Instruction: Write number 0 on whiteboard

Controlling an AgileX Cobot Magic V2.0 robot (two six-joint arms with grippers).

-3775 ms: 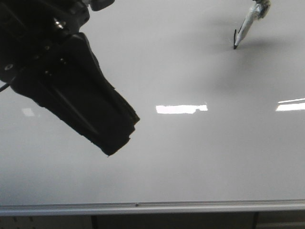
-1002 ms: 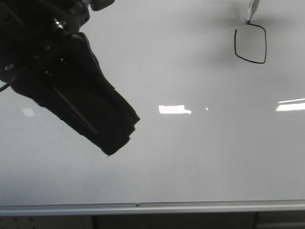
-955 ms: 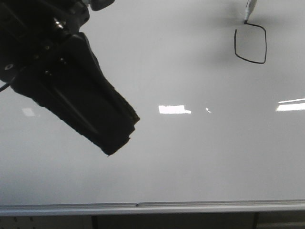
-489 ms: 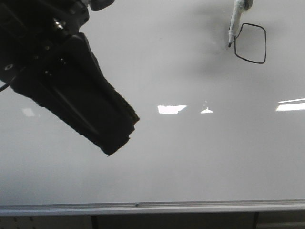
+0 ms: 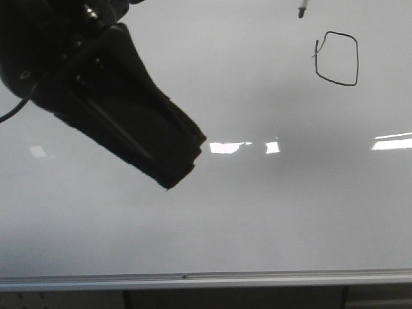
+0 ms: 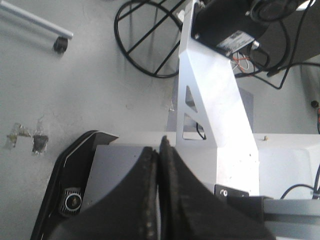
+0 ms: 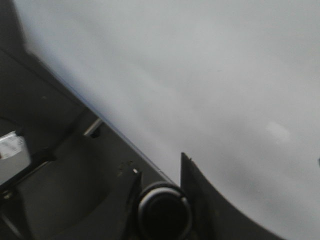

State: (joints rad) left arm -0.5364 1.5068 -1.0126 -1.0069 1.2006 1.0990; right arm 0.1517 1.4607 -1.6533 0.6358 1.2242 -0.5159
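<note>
On the whiteboard (image 5: pixel 257 219), closed number 0 (image 5: pixel 337 58), marker tip (image 5: pixel 300 10) lifted clear

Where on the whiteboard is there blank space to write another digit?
The large glossy white-grey whiteboard is bare between the small boxy black hand-drawn 0 at upper right and the silver bottom rail. The upper left is blocked by the black left gripper.
</note>
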